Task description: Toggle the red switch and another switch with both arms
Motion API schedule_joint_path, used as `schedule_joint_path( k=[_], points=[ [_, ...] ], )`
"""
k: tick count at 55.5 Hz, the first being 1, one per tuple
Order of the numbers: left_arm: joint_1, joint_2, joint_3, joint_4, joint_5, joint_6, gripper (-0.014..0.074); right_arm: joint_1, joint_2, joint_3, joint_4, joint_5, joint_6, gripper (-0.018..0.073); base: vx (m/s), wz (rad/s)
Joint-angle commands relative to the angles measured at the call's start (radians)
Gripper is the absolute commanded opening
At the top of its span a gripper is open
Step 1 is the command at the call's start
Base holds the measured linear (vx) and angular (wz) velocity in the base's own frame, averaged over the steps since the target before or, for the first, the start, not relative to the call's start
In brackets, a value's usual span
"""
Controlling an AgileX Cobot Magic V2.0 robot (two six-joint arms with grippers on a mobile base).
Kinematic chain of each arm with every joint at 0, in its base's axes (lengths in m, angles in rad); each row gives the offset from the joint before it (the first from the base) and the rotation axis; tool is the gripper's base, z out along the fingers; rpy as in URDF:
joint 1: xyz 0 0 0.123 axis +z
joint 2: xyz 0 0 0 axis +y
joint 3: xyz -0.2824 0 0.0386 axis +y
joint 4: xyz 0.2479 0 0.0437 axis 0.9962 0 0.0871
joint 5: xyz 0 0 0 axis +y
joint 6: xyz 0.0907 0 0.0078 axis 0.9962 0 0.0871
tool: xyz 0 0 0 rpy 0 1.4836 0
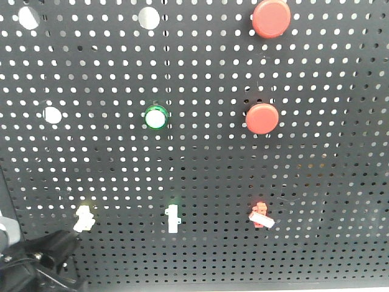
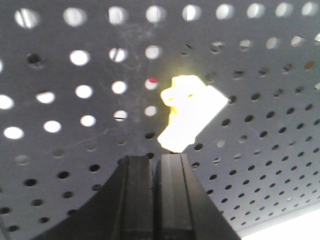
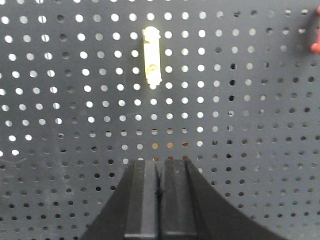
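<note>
Low on pegboard point(image 1: 340, 176): pale yellow switch point(image 1: 83, 218) left, green-based toggle point(image 1: 173, 218) middle, red switch point(image 1: 261, 216) right, under two round red buttons point(image 1: 262, 118). Left gripper point(image 2: 153, 159) pinched together just below pale yellow switch; right gripper point(image 3: 159, 164) likewise together, below green-based toggle.

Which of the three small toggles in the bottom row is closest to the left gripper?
The pale yellow toggle at the row's left end; the left gripper sits just below it. The green-based toggle and red toggle lie farther right.
</note>
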Motion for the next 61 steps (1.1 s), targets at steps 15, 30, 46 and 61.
schedule_joint_path(
  k=[15,30,46,61],
  points=[
    [-0.005,-0.206,0.018,0.004,-0.065,-0.006,0.0002,0.081,0.070,-0.034,0.000,-0.106,0.143,-0.0006,0.00,0.00],
    [-0.005,-0.336,0.136,0.004,-0.058,-0.007,0.0002,0.374,0.265,-0.034,-0.121,-0.325,0.138,-0.0006,0.00,0.00],
    [-0.005,-0.372,0.149,0.004,-0.029,-0.007,0.0002,0.523,0.529,-0.135,-0.082,-0.434,0.118,-0.0006,0.00,0.00],
    [-0.005,-0.372,0.149,0.004,-0.033,-0.007,0.0002,0.523,0.702,-0.265,-0.082,-0.439,0.126,-0.0006,0.00,0.00]
  ],
)
